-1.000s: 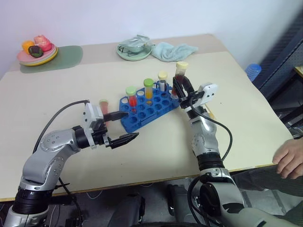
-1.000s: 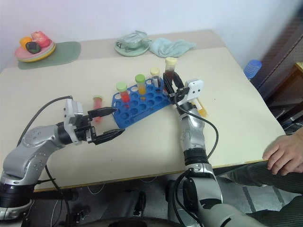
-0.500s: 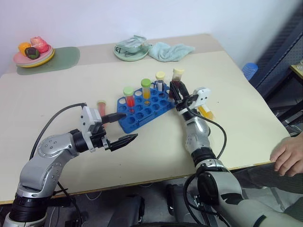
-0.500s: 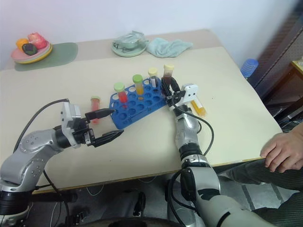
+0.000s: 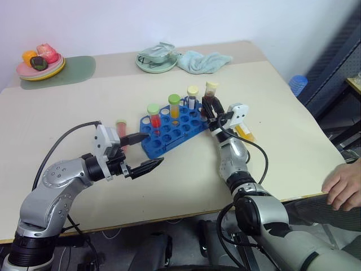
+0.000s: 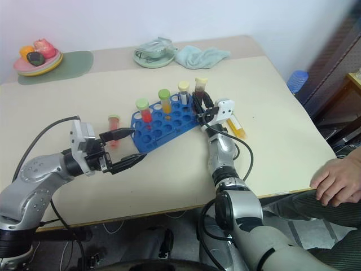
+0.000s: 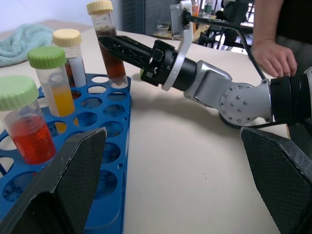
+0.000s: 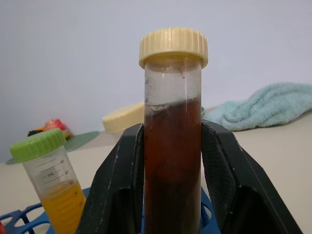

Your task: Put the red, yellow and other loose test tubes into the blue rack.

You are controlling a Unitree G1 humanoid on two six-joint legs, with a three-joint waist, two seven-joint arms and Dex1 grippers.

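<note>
While we held the arms over the table [image 5: 67, 101], the right gripper [image 5: 211, 110] was clamped on a brown tube [image 5: 211, 97] with a cream cap, one black finger [image 8: 119, 185] on each side of it. We held that tube upright at the right end of the blue rack [image 5: 172, 131], its lower end at the rack's holes; whether it was seated in a hole we could not tell.

Three tubes stood upright in the rack's far row:
- a red tube [image 5: 154, 117] with a light green cap, toward the left;
- an orange tube [image 5: 176, 106] with a green cap, next to it;
- a cream-capped tube [image 5: 193, 96], between the orange tube and the brown tube.

We kept the left gripper [image 5: 145, 151] well apart from any tube, its jaws spread wide and holding nothing. It pointed toward the rack's near left corner, one finger [image 5: 138, 137] reaching to the rack's left edge.

Two tubes remained outside the rack:
- a pink tube [image 5: 120, 132] lay on its side on the table just left of the rack, behind the left gripper;
- a yellow tube [image 6: 236, 125] lay on its side on the table to the right of the right gripper.

At the far edge we noted a plate [image 5: 40, 69] of toy food on a green mat [image 5: 79, 66], a green dish [image 5: 158, 59] and a teal cloth [image 5: 203, 60]. A person's hand [image 5: 344, 189] rested at the near right corner of the table.
</note>
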